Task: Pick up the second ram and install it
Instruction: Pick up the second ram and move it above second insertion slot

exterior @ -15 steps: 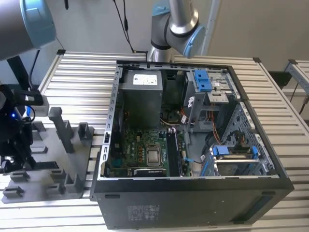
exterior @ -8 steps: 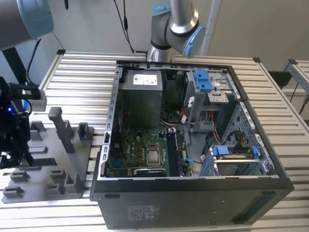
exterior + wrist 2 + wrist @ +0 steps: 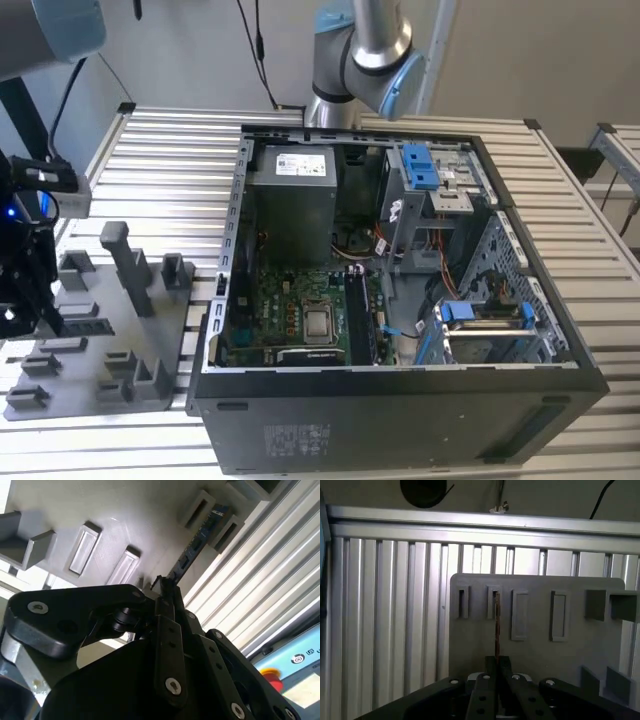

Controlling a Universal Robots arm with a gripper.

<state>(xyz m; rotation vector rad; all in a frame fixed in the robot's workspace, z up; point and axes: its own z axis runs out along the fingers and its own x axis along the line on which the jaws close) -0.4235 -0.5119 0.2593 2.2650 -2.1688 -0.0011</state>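
Observation:
The second ram (image 3: 496,625) is a thin dark board seen edge-on in the first wrist view, running from a tray slot down into my fingers. In the second wrist view the ram (image 3: 192,547) reaches from the fingertips to between two grey blocks of the tray (image 3: 115,515). My gripper (image 3: 497,663) (image 3: 165,591) is shut on the near end of the board. In the exterior view my gripper (image 3: 22,300) hangs over the grey tray (image 3: 100,355) at that view's left, well apart from the open computer case (image 3: 400,425).
The case lies open on the ribbed metal table (image 3: 170,170), with the green motherboard (image 3: 290,310) inside, a power supply (image 3: 290,195) and blue-clipped drive bays (image 3: 420,170). Upright grey blocks (image 3: 130,265) stand on the tray. The lower part of my own arm (image 3: 360,60) is behind the case.

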